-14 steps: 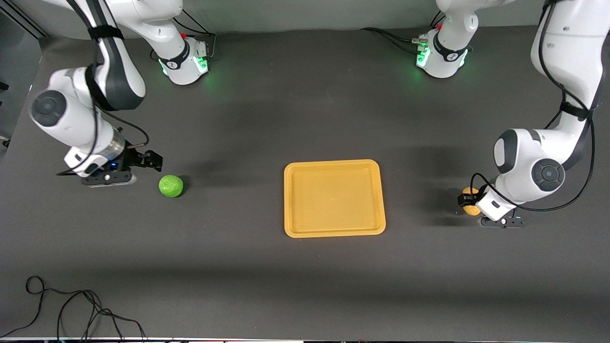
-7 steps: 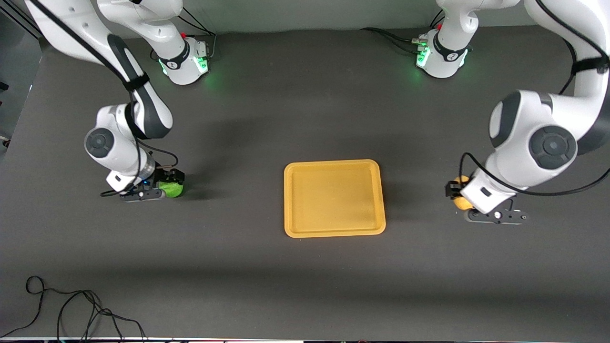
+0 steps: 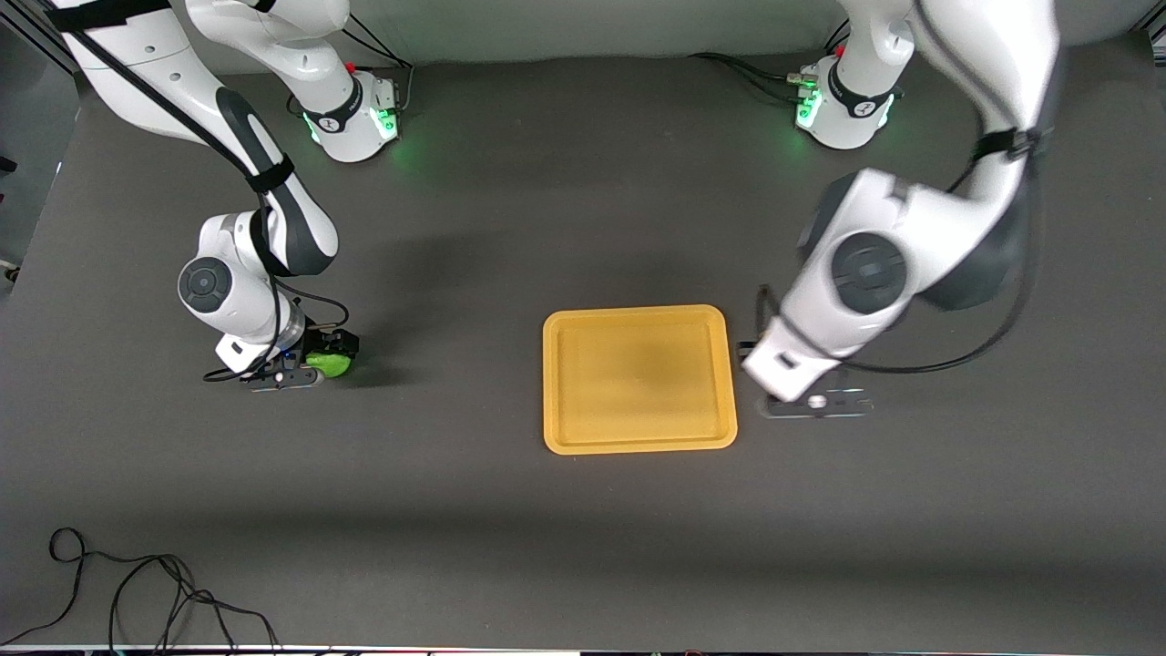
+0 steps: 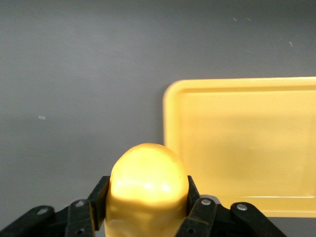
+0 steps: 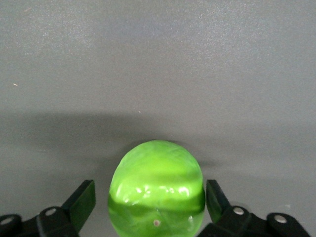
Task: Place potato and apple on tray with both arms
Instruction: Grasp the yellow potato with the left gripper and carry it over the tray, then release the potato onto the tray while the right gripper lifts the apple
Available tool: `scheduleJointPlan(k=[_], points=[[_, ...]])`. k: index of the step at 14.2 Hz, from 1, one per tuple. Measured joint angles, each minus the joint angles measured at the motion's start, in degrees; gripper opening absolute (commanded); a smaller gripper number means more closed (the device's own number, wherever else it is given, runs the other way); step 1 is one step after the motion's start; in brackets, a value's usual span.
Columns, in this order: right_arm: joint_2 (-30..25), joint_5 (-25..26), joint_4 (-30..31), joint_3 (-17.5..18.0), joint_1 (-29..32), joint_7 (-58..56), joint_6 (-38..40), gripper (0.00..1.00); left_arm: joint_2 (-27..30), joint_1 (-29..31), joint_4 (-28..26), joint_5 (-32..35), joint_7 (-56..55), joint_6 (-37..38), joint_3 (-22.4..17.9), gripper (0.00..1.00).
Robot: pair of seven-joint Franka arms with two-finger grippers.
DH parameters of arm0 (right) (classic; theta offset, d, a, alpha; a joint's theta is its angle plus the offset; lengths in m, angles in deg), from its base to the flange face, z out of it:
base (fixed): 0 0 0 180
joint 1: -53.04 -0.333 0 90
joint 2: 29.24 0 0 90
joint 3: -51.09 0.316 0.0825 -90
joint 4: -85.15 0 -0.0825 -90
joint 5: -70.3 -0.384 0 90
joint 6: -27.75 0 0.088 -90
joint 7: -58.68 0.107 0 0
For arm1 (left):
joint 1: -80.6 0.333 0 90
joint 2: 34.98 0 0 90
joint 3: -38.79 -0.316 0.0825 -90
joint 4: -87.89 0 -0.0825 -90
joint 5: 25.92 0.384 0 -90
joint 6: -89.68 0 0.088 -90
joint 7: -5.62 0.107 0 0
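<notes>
The green apple [image 3: 330, 366] lies on the dark table toward the right arm's end. My right gripper [image 3: 335, 348] is down around it; in the right wrist view the apple [image 5: 155, 190] sits between the open fingers [image 5: 81, 200], with a gap on the left side only. My left gripper [image 3: 751, 351] is over the table just beside the tray's [image 3: 638, 312] edge at the left arm's end. In the left wrist view it [image 4: 146, 197] is shut on the yellow-orange potato [image 4: 148, 175], with the tray [image 4: 247, 138] close by. The left wrist hides the potato in the front view.
The green-lit arm bases [image 3: 351, 118] [image 3: 843, 109] stand along the table's edge farthest from the front camera. A loose black cable [image 3: 137, 592] lies near the front edge toward the right arm's end.
My left arm has carried the potato from the left arm's end of the table to just beside the tray. My right gripper reached the apple and now straddles it.
</notes>
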Motion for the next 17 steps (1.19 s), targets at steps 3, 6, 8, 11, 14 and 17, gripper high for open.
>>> scheduleJointPlan(k=[3,6,8,11,14,17], points=[[0.8,0.0,0.0,0.0,0.0,0.0,-0.5,0.81,-7.0,-4.5,3.0,0.1,-5.8,-4.0,-0.1,0.0],[1.4,0.0,0.0,-0.1,0.0,0.1,-1.4,0.55,-13.4,-5.4,3.6,0.2,-7.7,-9.9,-0.4,0.0],[1.2,0.0,-0.2,-0.1,0.0,0.1,-1.5,0.51,-15.3,-5.2,4.2,0.3,-7.7,-10.4,-1.0,0.0],[-1.1,0.0,-1.7,0.0,-0.1,0.1,0.9,0.48,-15.3,-5.1,4.5,0.4,-7.7,-10.1,-1.3,0.0],[-5.7,0.0,-7.7,0.2,-2.2,1.8,14.1,0.48,-16.0,-5.1,4.1,0.7,-7.7,-9.9,-1.4,0.0],[-7.1,0.0,-16.5,0.3,-7.0,6.9,25.8,0.46,-16.9,-5.1,3.7,1.0,-7.9,-9.9,-1.6,0.0]])
